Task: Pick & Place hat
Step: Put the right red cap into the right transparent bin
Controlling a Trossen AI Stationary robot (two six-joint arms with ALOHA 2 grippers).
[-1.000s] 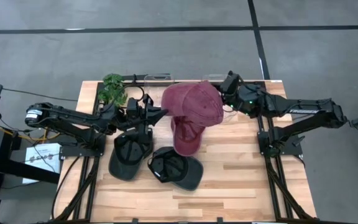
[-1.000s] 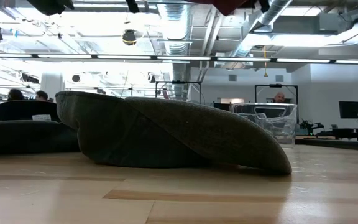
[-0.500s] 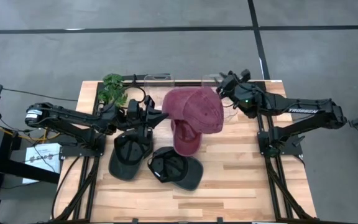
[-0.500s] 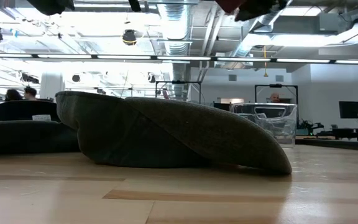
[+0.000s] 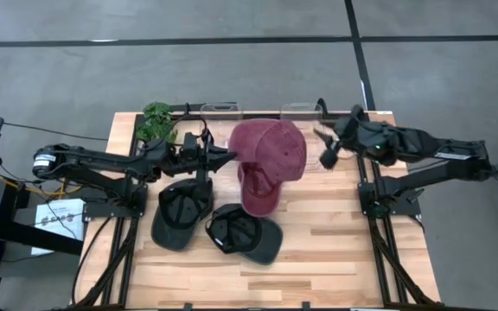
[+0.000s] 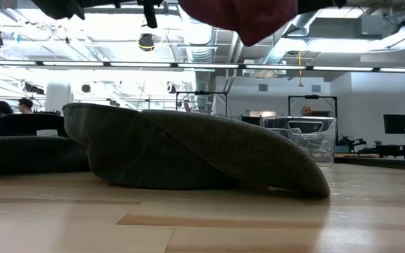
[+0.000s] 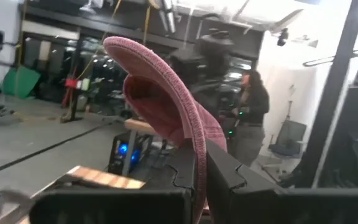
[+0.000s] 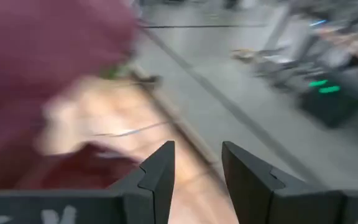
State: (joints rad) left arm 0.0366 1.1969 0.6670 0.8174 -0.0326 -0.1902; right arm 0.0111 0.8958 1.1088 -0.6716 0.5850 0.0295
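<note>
A maroon cap (image 5: 271,155) hangs above the table's middle, its brim (image 5: 258,197) pointing toward my left gripper. In the low view its lowest part (image 6: 252,20) shows at the top of the picture, well above the tabletop. My left gripper (image 5: 229,155) is at the cap's left side and shut on it. The same cap (image 7: 166,93) fills the left wrist view. My right gripper (image 5: 325,147) is open, a short way to the right of the cap and apart from it. Its fingers (image 8: 160,171) stand spread, with the cap (image 8: 36,68) a maroon blur off to one side. My left gripper pinches the cap's brim between its two fingers, at the crown's left side. It comes in roughly level from the table's left. The cap is lifted clear of the table, with the crown rising beyond the fingers and the brim pointing toward the left.
Two dark caps lie on the table, one (image 5: 182,213) under the left arm and one (image 5: 245,233) nearer the front, which looms large in the low view (image 6: 188,151). A small green plant (image 5: 156,123) and clear bins (image 5: 221,110) (image 5: 301,110) stand along the far edge.
My right gripper has come off the cap's right side and drawn back toward the table's right edge. The cap now hangs from my left gripper alone. It has sagged lower, showing more in the low view.
</note>
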